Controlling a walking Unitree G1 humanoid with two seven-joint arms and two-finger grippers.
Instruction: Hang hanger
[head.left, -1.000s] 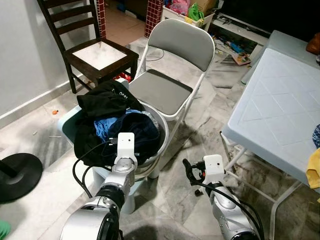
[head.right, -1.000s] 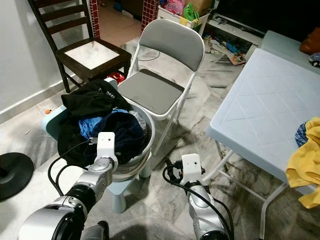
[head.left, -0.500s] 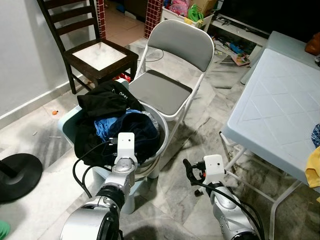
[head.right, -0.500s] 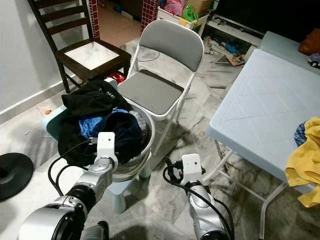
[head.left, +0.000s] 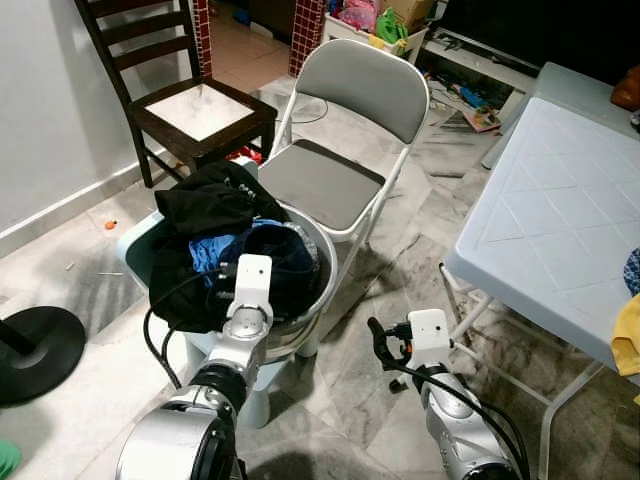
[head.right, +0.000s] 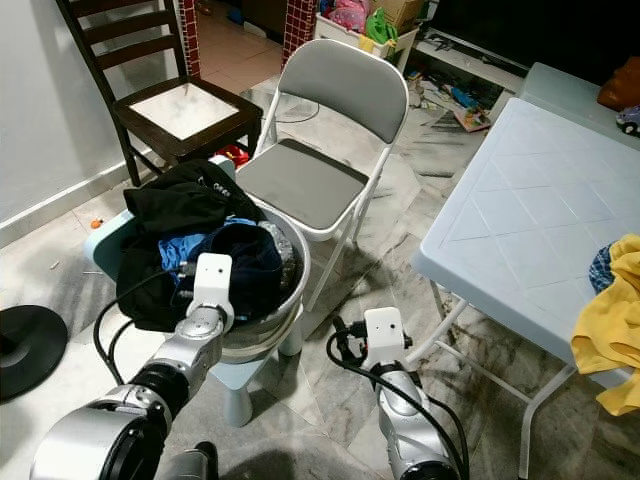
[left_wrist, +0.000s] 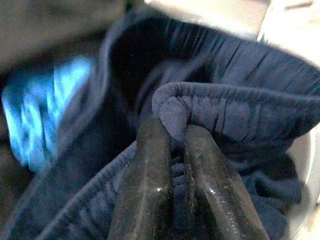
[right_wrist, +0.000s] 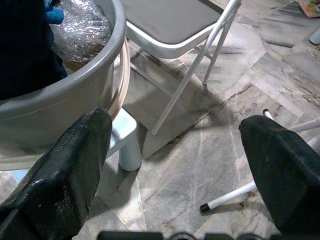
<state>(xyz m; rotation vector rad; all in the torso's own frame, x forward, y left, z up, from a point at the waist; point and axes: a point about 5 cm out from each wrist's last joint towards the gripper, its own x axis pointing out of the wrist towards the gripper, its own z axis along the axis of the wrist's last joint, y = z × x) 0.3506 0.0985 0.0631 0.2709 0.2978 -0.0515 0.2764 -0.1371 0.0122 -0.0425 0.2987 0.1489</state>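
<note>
A grey laundry basin (head.left: 327, 262) stands on a low pale-blue stool (head.left: 137, 243), heaped with a black garment (head.left: 210, 200), a blue one (head.left: 205, 252) and a navy one (head.left: 290, 255). My left gripper (left_wrist: 172, 129) reaches into the basin and is shut on the gathered elastic waistband of the navy garment (left_wrist: 240, 105). My right gripper (right_wrist: 175, 129) hangs open over the marble floor beside the basin, with nothing between its fingers; it also shows low in the left eye view (head.left: 376, 337).
A grey folding chair (head.left: 330, 180) stands right behind the basin, with a dark wooden chair (head.left: 200, 110) to its left. To the right is a pale-blue table (head.left: 560, 220) with a yellow cloth (head.right: 610, 320) on its edge. A black round base (head.left: 35, 350) lies on the floor at left.
My left arm has risen a little. The right arm has stayed where it was.
</note>
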